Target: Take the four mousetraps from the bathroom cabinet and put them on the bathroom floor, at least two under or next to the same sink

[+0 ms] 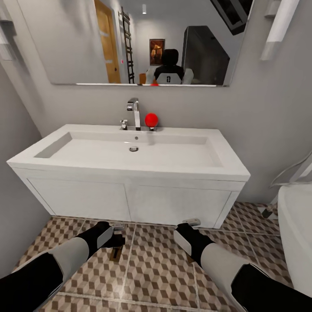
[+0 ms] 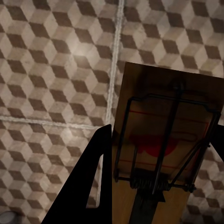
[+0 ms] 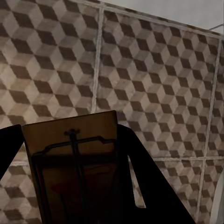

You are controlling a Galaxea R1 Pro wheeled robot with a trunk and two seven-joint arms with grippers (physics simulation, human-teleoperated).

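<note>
Each arm has a mousetrap in its grip, both held low over the floor (image 1: 147, 268) just in front of the sink (image 1: 130, 151). The left trap (image 2: 161, 149) is a brown wooden slab with a wire bar and spring on top and a red mark on the board; the left gripper (image 2: 156, 186) has its dark fingers (image 2: 95, 182) closed along the slab's two long edges, so the long axis runs straight out from the hand. In the head view that trap (image 1: 116, 252) shows as a small brown piece hanging below the left gripper (image 1: 113, 240), pointing down at the tiles. The right trap (image 3: 74, 168) sits the same way in the right gripper (image 3: 77, 186), fingers shut on its sides, board pointing away from the wrist toward the cube-patterned tiles.

Both hands are about equally close to the vanity (image 1: 130, 199) under the basin; the left hovers near the middle seam of its doors, the right gripper (image 1: 190, 242) further right. The floor lies directly below and a little ahead of each trap, so as I judge it, the coming move is a short drop and release, keeping each board flat to the tile.
</note>
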